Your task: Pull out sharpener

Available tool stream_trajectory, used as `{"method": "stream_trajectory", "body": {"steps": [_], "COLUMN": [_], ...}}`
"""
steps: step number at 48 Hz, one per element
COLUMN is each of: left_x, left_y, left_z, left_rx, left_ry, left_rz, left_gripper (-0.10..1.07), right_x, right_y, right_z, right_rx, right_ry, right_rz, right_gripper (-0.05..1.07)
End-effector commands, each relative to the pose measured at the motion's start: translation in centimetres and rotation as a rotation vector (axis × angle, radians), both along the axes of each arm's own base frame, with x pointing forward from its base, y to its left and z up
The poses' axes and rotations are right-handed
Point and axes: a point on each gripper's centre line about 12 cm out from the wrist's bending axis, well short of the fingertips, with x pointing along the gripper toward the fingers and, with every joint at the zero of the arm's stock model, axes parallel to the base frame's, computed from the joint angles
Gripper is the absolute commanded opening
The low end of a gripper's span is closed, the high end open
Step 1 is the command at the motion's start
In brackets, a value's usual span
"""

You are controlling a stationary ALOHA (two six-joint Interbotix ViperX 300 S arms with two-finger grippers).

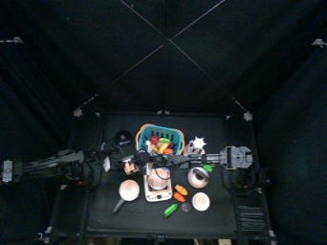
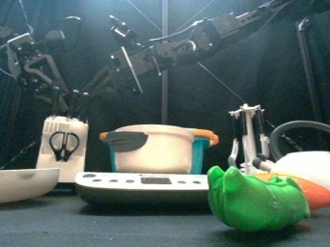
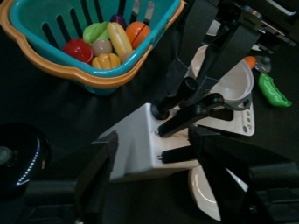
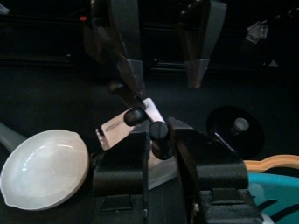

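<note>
Sharpener (image 3: 201,103): presumably one of the black handles sticking out of the white knife block (image 3: 140,149). I can't tell which one from these views. The block sits at about 9 o'clock from table centre in the top view, with the teal basket (image 1: 161,140) at 12 o'clock and the white toy cooktop near the centre. In the front view scissors (image 2: 62,145) hang on the block's face.

Left gripper (image 3: 162,153): jaws spread fully, nothing between them, poised just over the block and its handles. Right gripper (image 4: 170,131): jaws roughly half closed around a single dark handle at the block's top. I can't tell whether it is clamping or only bracketing.

Handling, my read:
- The sharpener is likely a stiff rod with a moulded plastic handle, light and not fragile.
- The rod is smooth, so grip the handle instead.
- Pinch mid-handle across its narrow sides, clear of neighbouring handles.
- Pull along the slot axis. A sideways pull will bind it and drag the block.
- The block looks light and will probably lift or tip with the tool unless it is pinned, and the left arm is well placed to pin it.
- The handles are crowded, so there is a real risk of grabbing the wrong one.
</note>
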Motion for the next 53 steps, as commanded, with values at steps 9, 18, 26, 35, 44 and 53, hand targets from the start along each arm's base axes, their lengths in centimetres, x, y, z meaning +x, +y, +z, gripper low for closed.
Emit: {"method": "stream_trajectory", "body": {"steps": [9,18,26,35,44,53], "left_x": [0.5,0.3,0.4,0.9,1.3,1.7], "left_y": [0.3,-0.7,-1.3,-1.4,-1.0,-0.8], "left_z": [2.9,1.9,1.8,2.7,2.5,1.9], "left_rx": [0.085,0.072,0.099,0.114,0.115,0.031], "left_ry": [-0.007,0.056,0.055,-0.018,-0.046,-0.031], "left_rz": [-0.027,-0.081,-0.124,-0.125,-0.106,-0.068], "left_gripper": [1.02,1.02,1.02,1.02,1.02,1.01], "right_x": [0.0,-0.1,0.0,0.1,0.1,0.1], "right_y": [-1.3,-1.8,-1.9,-2.0,-2.1,-2.1], "right_z": [0.4,0.4,0.4,-0.2,-0.3,-0.4], "right_rx": [0.007,0.008,0.010,0.011,0.012,0.012], "right_ry": [-0.009,-0.009,-0.011,0.000,0.003,0.006], "right_rz": [-0.028,-0.038,-0.040,-0.042,-0.044,-0.044], "right_gripper": [0.38,0.38,0.38,0.38,0.38,0.38]}}
